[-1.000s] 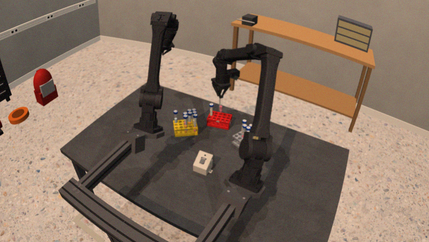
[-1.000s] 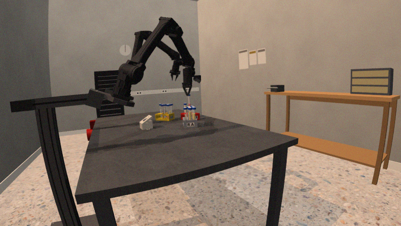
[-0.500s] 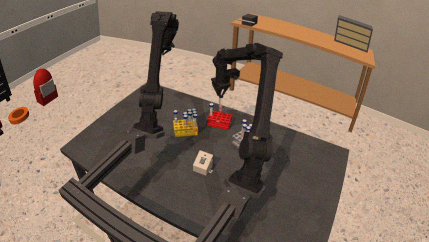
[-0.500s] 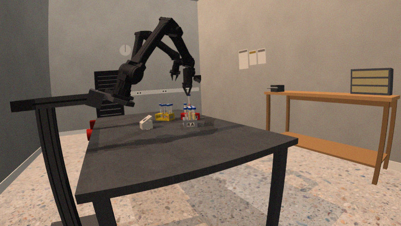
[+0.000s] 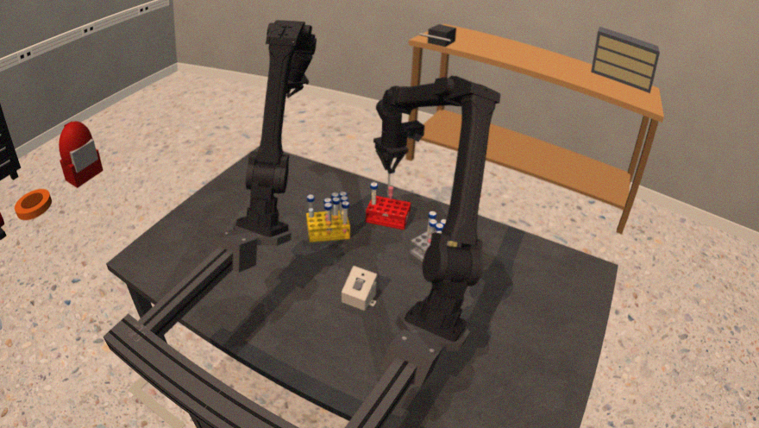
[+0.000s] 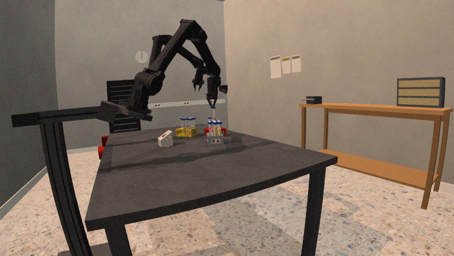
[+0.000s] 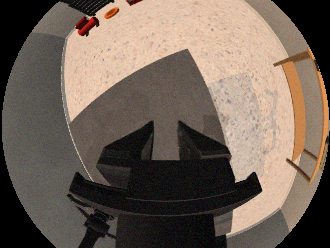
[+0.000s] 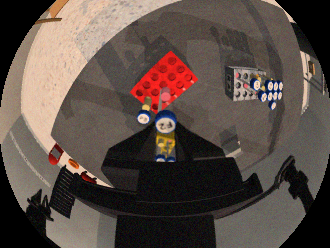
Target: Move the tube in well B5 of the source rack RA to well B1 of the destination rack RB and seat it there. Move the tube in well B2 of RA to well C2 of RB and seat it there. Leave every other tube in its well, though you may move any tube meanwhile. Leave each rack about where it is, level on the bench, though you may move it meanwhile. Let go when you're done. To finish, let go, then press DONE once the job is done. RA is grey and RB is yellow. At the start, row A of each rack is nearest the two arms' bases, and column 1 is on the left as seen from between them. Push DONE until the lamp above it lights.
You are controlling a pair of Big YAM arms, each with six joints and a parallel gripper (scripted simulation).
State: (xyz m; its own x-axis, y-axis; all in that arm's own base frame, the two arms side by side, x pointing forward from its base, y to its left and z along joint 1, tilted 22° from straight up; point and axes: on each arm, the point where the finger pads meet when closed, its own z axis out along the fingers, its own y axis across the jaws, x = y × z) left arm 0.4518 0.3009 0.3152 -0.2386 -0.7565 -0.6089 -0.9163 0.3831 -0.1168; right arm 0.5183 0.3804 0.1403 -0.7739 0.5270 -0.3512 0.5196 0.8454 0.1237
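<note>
My right gripper [image 5: 392, 168] [image 6: 212, 106] is shut on a blue-capped tube [image 5: 390, 184] [image 6: 214, 115] [image 8: 165, 121] with pink contents. The tube hangs upright above the red rack's back part; whether its tip is inside a well is unclear. Grey rack RA [image 6: 209, 141] [image 8: 242, 88] holds several blue-capped tubes and is partly hidden by the right arm in the top view. Yellow rack RB [image 5: 328, 235] [image 6: 182, 135] holds several tubes; my right fingers partly hide it in the right wrist view. My left gripper [image 5: 291, 94] [image 6: 197, 89] [image 7: 166, 123] is partly open and empty, high above the table.
A red rack [image 5: 396, 221] [image 8: 178, 88] stands between RB and RA, with another blue-capped tube [image 5: 373, 194] [image 8: 143, 117] standing in the middle of its end row. The cream DONE box [image 5: 354, 296] [image 6: 165, 141] sits nearer the arm bases; its lamp looks unlit.
</note>
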